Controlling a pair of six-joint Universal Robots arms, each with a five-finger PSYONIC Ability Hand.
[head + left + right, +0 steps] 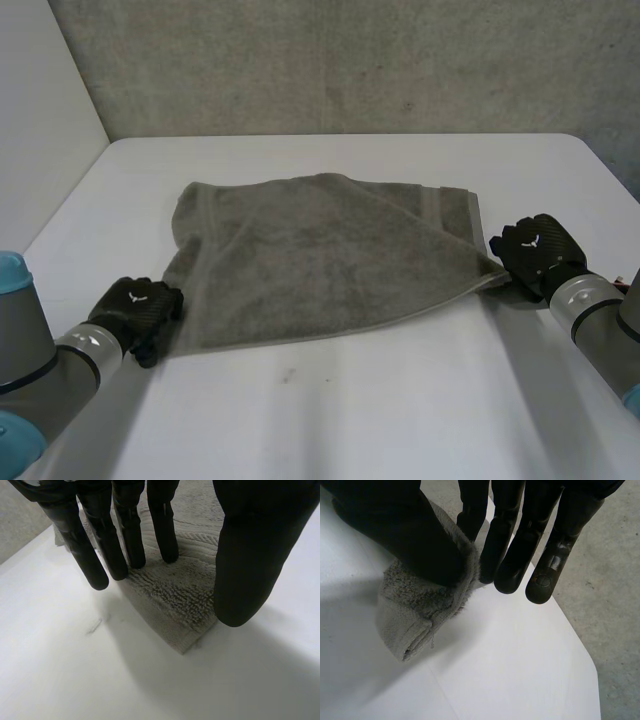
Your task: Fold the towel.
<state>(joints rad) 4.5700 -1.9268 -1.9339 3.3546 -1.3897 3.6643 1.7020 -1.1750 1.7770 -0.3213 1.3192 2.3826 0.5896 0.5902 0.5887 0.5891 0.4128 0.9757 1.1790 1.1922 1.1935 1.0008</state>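
1. Head view: a grey terry-cloth towel lies spread on the white table, its far edge towards the grey concrete wall. Its near right corner is drawn out to a point. The black left hand sits at the towel's near left corner, touching the cloth's edge. The black right hand sits at the drawn-out right corner.
2. Left wrist view: the left hand is spread wide, with its fingers straight and its thumb well apart from them. The towel corner lies flat on the table under the palm, between fingers and thumb. The fingertips are at the cloth, but I cannot tell whether they press on it. Nothing is gripped.
3. Right wrist view: the right hand pinches a bunched corner of the towel. The thumb bears on the cloth, which curls up round it against the nearest of the straight fingers. The folded end hangs out below the thumb, over the table, whose edge meets a grey wall beyond the fingertips.
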